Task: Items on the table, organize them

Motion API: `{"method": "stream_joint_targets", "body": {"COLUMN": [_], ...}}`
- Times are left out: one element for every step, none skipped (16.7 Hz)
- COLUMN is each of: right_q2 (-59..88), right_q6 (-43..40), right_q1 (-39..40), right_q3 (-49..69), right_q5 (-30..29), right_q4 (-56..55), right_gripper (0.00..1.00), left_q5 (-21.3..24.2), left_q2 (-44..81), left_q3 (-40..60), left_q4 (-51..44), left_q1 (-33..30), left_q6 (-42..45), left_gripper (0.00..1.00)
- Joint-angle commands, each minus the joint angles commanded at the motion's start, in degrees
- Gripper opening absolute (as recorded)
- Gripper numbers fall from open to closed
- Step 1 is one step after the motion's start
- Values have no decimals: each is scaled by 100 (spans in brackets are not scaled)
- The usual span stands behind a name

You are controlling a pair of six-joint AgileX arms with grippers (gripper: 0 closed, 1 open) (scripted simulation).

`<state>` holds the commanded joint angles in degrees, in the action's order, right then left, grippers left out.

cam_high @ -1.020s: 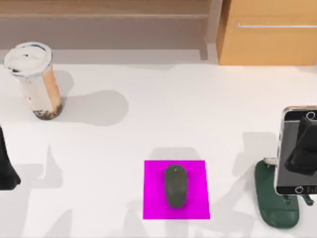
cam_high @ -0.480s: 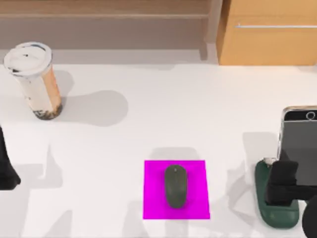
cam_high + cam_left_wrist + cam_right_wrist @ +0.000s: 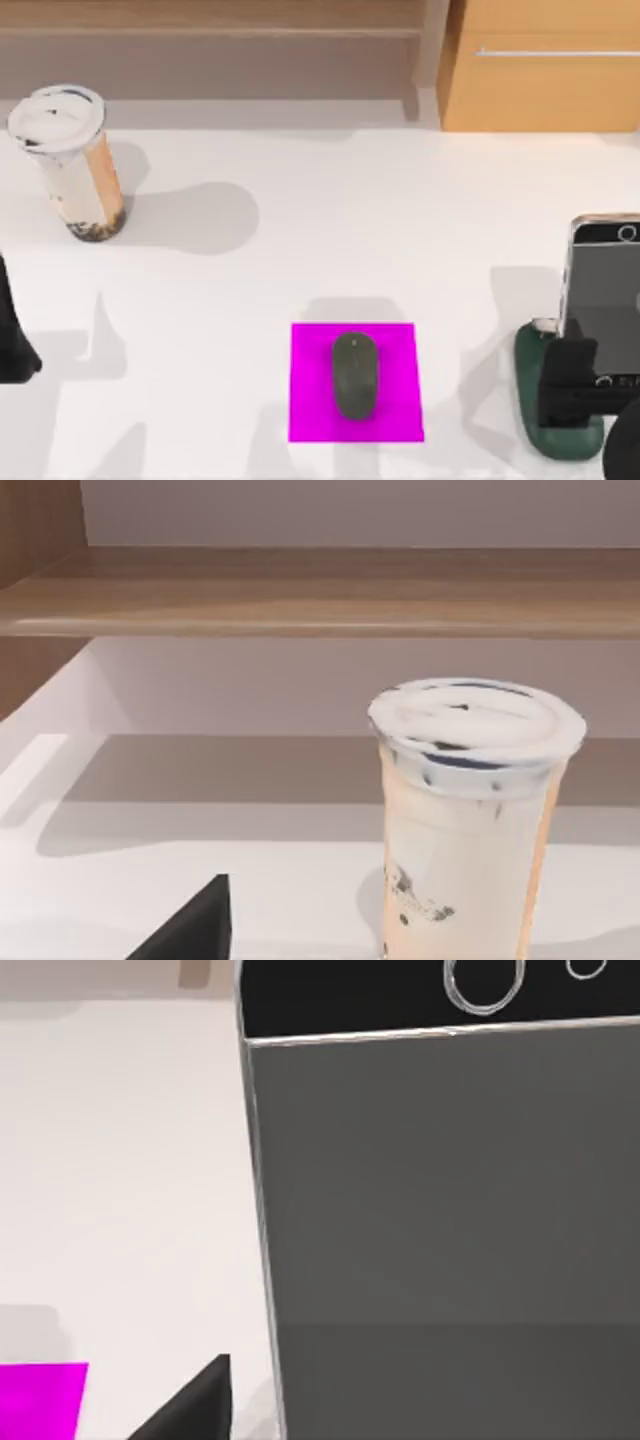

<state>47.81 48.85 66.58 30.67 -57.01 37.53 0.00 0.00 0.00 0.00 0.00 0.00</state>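
Observation:
A tall beige-brown cup (image 3: 68, 165) with a white lid stands upright at the table's (image 3: 330, 240) back left, and it is close up in the left wrist view (image 3: 470, 820). The dark grey mouse (image 3: 355, 375) lies on a magenta mat (image 3: 310, 400) at front centre. At the right edge the silver-edged phone (image 3: 605, 300) leans in a dark green stand (image 3: 540, 425). My right gripper (image 3: 572, 378) sits open low in front of the phone's bottom end, holding nothing. The phone's grey screen (image 3: 450, 1220) faces the right wrist camera, with one finger (image 3: 195, 1405) beside it. My left arm (image 3: 12, 345) is parked at the left edge.
A wooden cabinet (image 3: 540, 65) and a low wooden shelf (image 3: 210, 30) run along the back of the table. Bare white tabletop lies between the cup, the mat and the phone stand.
My right gripper has drawn back from the phone's face toward the front edge, leaving the phone standing in its stand. The cup, mouse and left arm have not moved.

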Motion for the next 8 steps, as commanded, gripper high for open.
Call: {"method": "stream_joint_targets", "body": {"right_q2": [-57, -173, -342, -560, -821, -1119, -1451, -1813], "right_q6": [-2, -11, -37, -84, -147, -223, -318, -433], "right_q1": [-39, -117, -237, -398, -600, -839, -1109, -1406], "right_q3": [2, 2, -3, -18, -46, -90, -152, -232], "right_q5": [36, 104, 200, 319, 460, 621, 804, 1010], "right_q4": [-29, -85, -164, -263, -379, -509, -653, -806], "right_gripper": [100, 100, 100, 100, 100, 100, 100, 100], "left_q5": [0, 0, 0, 0, 0, 0, 0, 0], "left_q2": [0, 0, 0, 0, 0, 0, 0, 0], "left_q3": [0, 0, 0, 0, 0, 0, 0, 0], "left_q4": [0, 0, 0, 0, 0, 0, 0, 0], "left_q1": [0, 0, 0, 0, 0, 0, 0, 0], "left_q6": [0, 0, 0, 0, 0, 0, 0, 0], "left_gripper": [100, 100, 100, 100, 100, 100, 100, 100]}}
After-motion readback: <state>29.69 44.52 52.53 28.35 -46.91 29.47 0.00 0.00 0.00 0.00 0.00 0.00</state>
